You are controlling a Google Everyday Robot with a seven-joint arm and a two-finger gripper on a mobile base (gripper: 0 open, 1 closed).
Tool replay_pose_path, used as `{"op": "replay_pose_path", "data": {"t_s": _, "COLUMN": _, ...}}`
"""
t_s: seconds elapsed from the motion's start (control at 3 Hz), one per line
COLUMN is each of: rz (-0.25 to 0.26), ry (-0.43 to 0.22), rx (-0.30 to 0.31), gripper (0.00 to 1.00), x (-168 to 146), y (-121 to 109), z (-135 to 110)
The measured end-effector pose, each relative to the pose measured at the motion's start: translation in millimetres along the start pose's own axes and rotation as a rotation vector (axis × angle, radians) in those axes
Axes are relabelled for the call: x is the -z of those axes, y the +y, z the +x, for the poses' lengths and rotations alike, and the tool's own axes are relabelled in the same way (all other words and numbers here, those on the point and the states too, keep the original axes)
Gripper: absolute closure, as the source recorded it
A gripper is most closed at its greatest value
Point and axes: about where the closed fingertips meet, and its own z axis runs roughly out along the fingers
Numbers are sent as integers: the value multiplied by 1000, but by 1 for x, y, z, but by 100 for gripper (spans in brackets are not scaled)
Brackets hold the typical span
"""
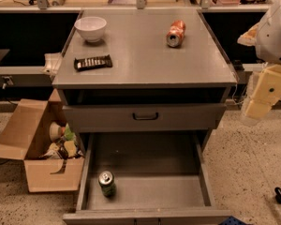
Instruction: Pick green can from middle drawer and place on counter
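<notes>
Closest of all, the middle drawer (154,191) is pulled wide open. The green can (107,183) stands up in its front left corner, just beside the left wall. It is low down and far to the left of the jaws.

The jaws are at the end of the arm (266,92). They hang in the air off the right side of the cabinet, about level with the shut drawer front (182,117) and well apart from the can. The jaws are wide apart. They hold nothing that I can see.

So I think the job is at its start: reaching for the can. Next, the jaws need to go down and left into the drawer, come over the can and close on its sides.

Farther back and up to the left of the jaws is the table (140,55). It has bare room in the middle for the can, between a dark snack bar (92,62), a white bowl (90,28) and an orange-red can (175,33) lying on its side.
</notes>
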Motion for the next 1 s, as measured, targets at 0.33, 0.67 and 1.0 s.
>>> {"op": "replay_pose_path", "data": {"t_s": 0.33, "rz": -65, "ry": -45, "rx": -22, "gripper": 0, "x": -38, "y": 20, "z": -5}}
{"op": "replay_pose_path", "data": {"t_s": 0.67, "rz": -144, "ry": -129, "rx": -50, "gripper": 0, "x": -92, "y": 58, "z": -16}}
{"op": "replay_pose_path", "data": {"t_s": 1.0, "rz": -279, "ry": -194, "rx": -47, "gripper": 0, "x": -159, "y": 103, "z": -24}}
